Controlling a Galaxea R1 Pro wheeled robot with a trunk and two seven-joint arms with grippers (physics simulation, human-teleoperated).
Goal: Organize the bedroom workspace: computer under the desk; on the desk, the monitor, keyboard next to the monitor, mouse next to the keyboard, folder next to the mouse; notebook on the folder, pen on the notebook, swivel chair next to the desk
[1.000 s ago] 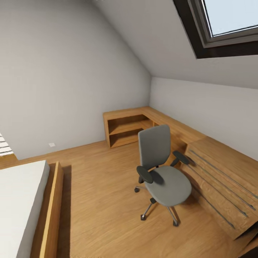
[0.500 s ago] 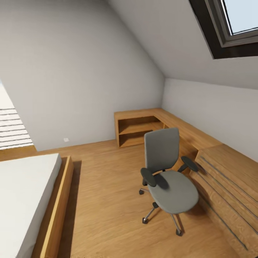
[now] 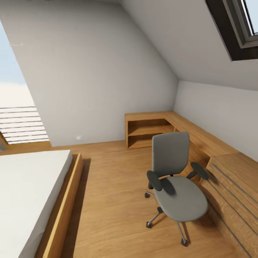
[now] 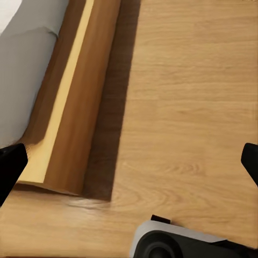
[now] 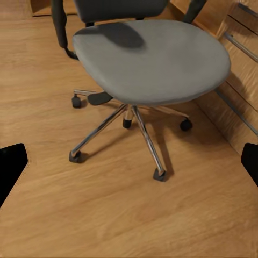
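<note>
The swivel chair (image 3: 179,195) stands on the light wood floor of the bedroom, right of centre in the head view, its grey seat bare and its back toward the low wood cabinets. In the right wrist view the chair's seat (image 5: 156,59) and chrome base lie just ahead of my right gripper (image 5: 129,164), which is open and empty. My left gripper (image 4: 129,164) is open over bare floor beside the bed frame (image 4: 70,123). The desk, computer, monitor, keyboard, mouse, folder, notebook and pen are out of view.
A bed (image 3: 25,193) with a wooden frame fills the lower left. Low light-wood cabinets (image 3: 150,130) run along the far wall, and a drawer unit (image 3: 233,186) stands close on the chair's right. A skylight (image 3: 240,28) is at the upper right. Open floor lies between bed and chair.
The head camera has turned left, so the whole picture has slid right. More of the bed and a bright opening at the left have come into view. The chair itself has not moved.
</note>
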